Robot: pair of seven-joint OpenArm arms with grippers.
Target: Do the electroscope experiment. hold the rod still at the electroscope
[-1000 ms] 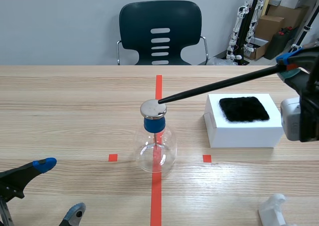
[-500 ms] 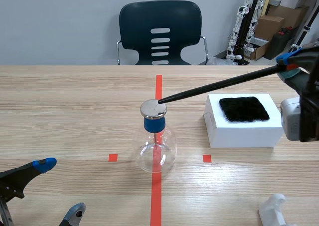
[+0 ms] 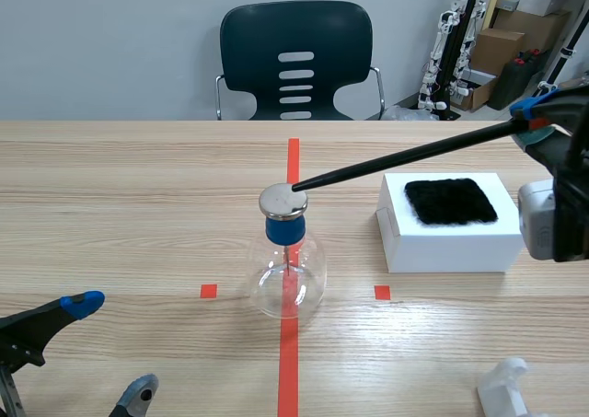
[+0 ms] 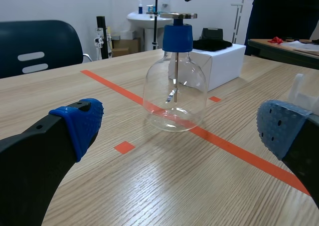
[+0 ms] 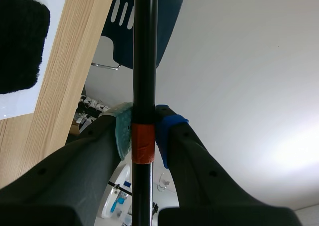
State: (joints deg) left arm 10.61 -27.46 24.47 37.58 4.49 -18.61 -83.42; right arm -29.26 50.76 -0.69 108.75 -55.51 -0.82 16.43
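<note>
Rod: we see the black rod point(image 3: 405, 157) slanting down from 2 o'clock, its tip just above the far rim of the disc point(image 3: 282, 201).
Electroscope: the electroscope point(image 3: 287, 270), a clear flask with a blue neck, stands upright on the red tape line mid-desk point(image 3: 110, 205).
Right jaws: closed on the rod's upper end, with the pads point(image 5: 122, 131) pressing it at an orange band point(image 5: 141, 143).
Left jaws: spread wide, holding nothing, low at 7 o'clock.
Box: a white box point(image 3: 451, 242) sits at the electroscope's 3 o'clock, with black fur point(image 3: 450, 201) on top.
</note>
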